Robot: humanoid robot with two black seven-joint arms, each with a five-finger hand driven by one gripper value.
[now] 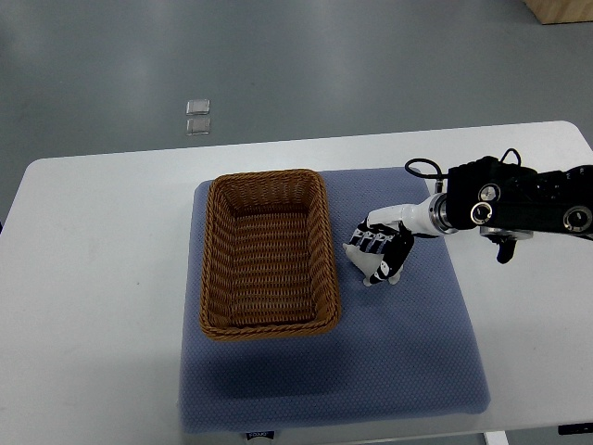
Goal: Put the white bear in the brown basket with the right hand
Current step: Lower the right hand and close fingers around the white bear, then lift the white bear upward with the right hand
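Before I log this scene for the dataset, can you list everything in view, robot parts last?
Table: one, white, fills most of the view.
Mat: one, blue-grey, on the table's middle.
Basket: one, brown wicker, on the mat's left part, nothing in it.
White bear: one, mostly hidden under the hand, on the mat right of the basket.
Clear squares: two, on the grey floor beyond the table.
Right hand: one, black and white, over the bear; whether it grips is unclear.

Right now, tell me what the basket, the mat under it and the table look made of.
Brown basket: woven wicker or rattan, going by the ribbed strands and braided rim; matte.
Blue mat: soft fabric or padded cloth, with rounded, cushion-like edges and a dull finish.
White table: smooth, hard top, likely laminate or painted board; the faint sheen leaves that open.
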